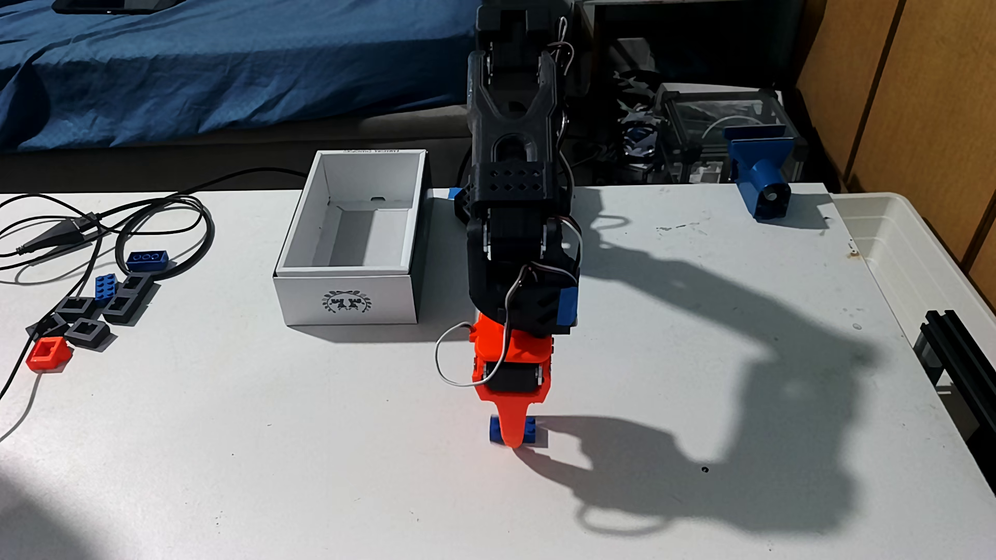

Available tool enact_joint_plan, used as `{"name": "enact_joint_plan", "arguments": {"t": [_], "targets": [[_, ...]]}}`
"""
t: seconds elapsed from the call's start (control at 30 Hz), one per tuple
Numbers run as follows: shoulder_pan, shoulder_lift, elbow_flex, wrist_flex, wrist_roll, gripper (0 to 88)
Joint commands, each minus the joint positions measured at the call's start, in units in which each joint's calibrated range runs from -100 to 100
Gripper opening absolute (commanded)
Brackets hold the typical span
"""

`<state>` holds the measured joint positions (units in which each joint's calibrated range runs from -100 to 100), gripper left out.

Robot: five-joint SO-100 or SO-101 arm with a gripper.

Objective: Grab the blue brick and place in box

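Reaching down: my orange gripper [512,439] points straight at the white table [269,431], tip at the surface, in the near middle of the fixed view.
Jaw state: I cannot tell whether I am clenched or released; one orange finger [509,422] faces the camera and hides whatever is behind it.
Blue brick [499,429]: right at my tip, lying on the table, its two ends showing to the left and right of my finger, its middle covered by me.
Contact: my finger overlaps the brick, but grip or mere touch I cannot tell.
Box [345,299]: white cardboard, open on top, dark wreath emblem on the front wall, standing farther back and to the left of me, well apart from the brick.
Box contents: only bare white inner walls and floor show.
My arm [512,177]: black segments rising behind the orange wrist, thin grey wires looping off its side.
Shadow [700,377]: mine, thrown long and dark across the table to the right.
Far left: a darker blue brick [147,260] with round tubes, a small square blue brick [105,286], several grey printed blocks [86,331] and one red block [48,354], beside looped black cables [108,226].
Right edge: a translucent white bin [916,258] and a blue clamp [760,183] at the table's back edge.
Behind: blue bedding [188,64].
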<state>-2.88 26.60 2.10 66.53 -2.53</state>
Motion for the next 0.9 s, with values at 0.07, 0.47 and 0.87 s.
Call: {"name": "enact_joint_plan", "arguments": {"t": [0.07, 0.47, 0.87], "targets": [[-0.47, 0.58, 0.92, 0.89, -0.13, 6.0], [-0.47, 0.58, 1.00, 0.89, -0.13, 0.7], [0.28, -0.52, -3.17, 6.58, -0.29, 0.7]]}}
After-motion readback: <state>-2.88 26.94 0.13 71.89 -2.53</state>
